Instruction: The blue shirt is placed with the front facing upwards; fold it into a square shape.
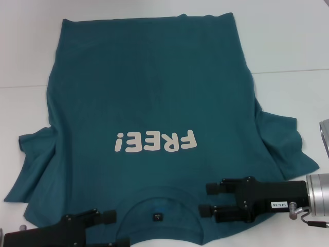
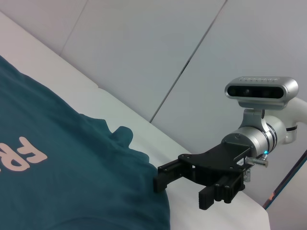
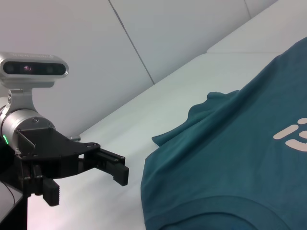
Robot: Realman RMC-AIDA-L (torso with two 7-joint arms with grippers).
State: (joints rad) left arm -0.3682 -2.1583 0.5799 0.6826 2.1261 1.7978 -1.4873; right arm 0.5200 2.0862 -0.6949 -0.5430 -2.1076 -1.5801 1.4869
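Lying flat on white table, front up, blue shirt, collar toward the robot and hem at the far edge; cream "FREE!" lettering across the chest, read upside down from the head view; small dark label inside the collar; sleeves spread to either side, rumpled, left one creased near the table's near edge, right one bunched beside the arm.

Hovering over the shirt's right shoulder, just beside the collar, right gripper, black fingers pointing inward toward the collar, jaws apart with a clear gap between them; no cloth seen between the fingers; same gripper seen from the left wrist view, at the shirt's edge, camera mounted on its silver wrist.

Sitting low at the near edge, left of the collar, left gripper, fingers pointing toward the collar, jaws spread, nothing between them; seen from the right wrist view off the shirt, over bare table, apart from the cloth.

Running across the table past the shirt, thin seam.
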